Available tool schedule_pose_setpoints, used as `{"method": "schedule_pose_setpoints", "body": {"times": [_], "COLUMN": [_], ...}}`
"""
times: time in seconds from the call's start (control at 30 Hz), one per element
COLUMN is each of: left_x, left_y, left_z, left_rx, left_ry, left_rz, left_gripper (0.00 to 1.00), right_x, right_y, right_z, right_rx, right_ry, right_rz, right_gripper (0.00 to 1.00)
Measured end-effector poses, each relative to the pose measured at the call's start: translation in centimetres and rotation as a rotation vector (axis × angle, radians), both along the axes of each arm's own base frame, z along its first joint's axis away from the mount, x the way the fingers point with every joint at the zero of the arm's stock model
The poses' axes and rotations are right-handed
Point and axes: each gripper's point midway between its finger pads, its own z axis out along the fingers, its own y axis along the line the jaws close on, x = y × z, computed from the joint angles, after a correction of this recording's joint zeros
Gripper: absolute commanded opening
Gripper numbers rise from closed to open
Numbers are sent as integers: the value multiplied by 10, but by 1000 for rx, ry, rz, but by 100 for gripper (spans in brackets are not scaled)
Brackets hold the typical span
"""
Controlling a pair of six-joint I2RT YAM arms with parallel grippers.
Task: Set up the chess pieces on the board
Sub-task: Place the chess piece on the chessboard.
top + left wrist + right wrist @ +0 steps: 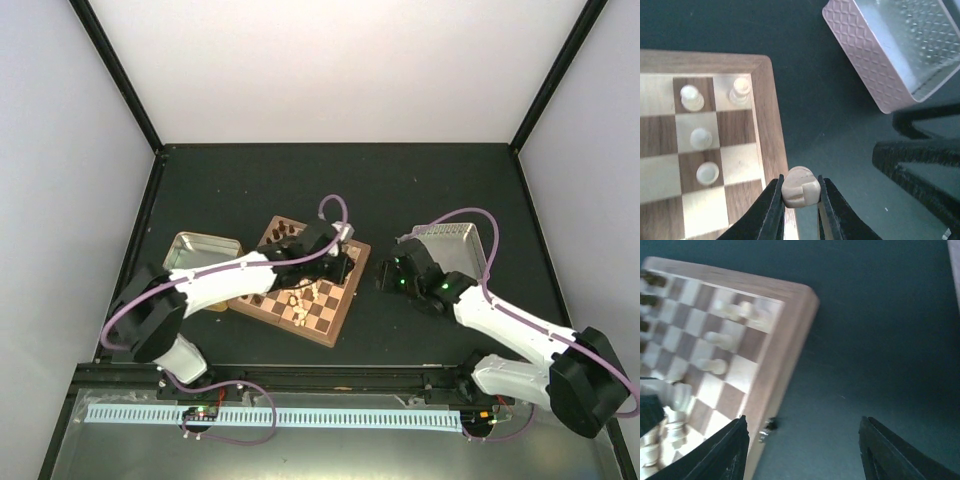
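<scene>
At the far left of the matte black desk [400, 180] lies a shallow gold metal tin tray [203, 237] with rounded corners and a shiny floor. Beside it, near the middle, sits the square wooden chessboard [335, 320], smooth and checked in dark brown and tan inside a plain brown rim. The small dark brown chessmen [285, 230] stand in a row along its left edge, so that side looks dealt with. The turned cream chess pieces [300, 298], pale and round-topped, are only partly placed. A few stand upright on single squares near the right-hand rim, and a loose cluster sits mid-board, which I judge is not yet in proper ranks. The left claw [800, 205] is clenched on one more rounded cream piece [801, 187], its black fingers pressing both sides, and it holds the piece above the board's right rim. That man is not yet set down. Further right, the right claw [803, 430] hangs released over bare desk just off the board's edge, its jaws wide apart with nothing between them. At the far right stands the pinkish-grey square tray [860, 55], its outer wall embossed with a quilted diamond pattern and its inside glossy. The part of its inside that shows holds no pieces. Overall I would call the job roughly midway.
</scene>
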Motion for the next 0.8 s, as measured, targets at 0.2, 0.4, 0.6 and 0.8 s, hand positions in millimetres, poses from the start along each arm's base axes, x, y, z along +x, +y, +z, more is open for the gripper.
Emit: {"method": "schedule_pose_setpoints", "body": {"times": [0.2, 0.4, 0.6, 0.8], "left_x": [16, 23, 25, 26], "left_y": [-25, -30, -15, -9], "left_z": [-10, -23, -58, -70], "left_rx": [157, 263, 392, 453], "left_ry": [-81, -109, -90, -96], "left_rz": [23, 47, 56, 35], "left_gripper": [5, 4, 4, 4], "right_x": [-10, -11, -18, -16], "right_y": [-23, -33, -42, -41], "right_z": [-27, -26, -41, -43], "right_rx": [-22, -20, -26, -14], "right_ry": [106, 107, 128, 129], "right_rz": [-106, -148, -178, -188], "right_gripper": [60, 60, 60, 60]}}
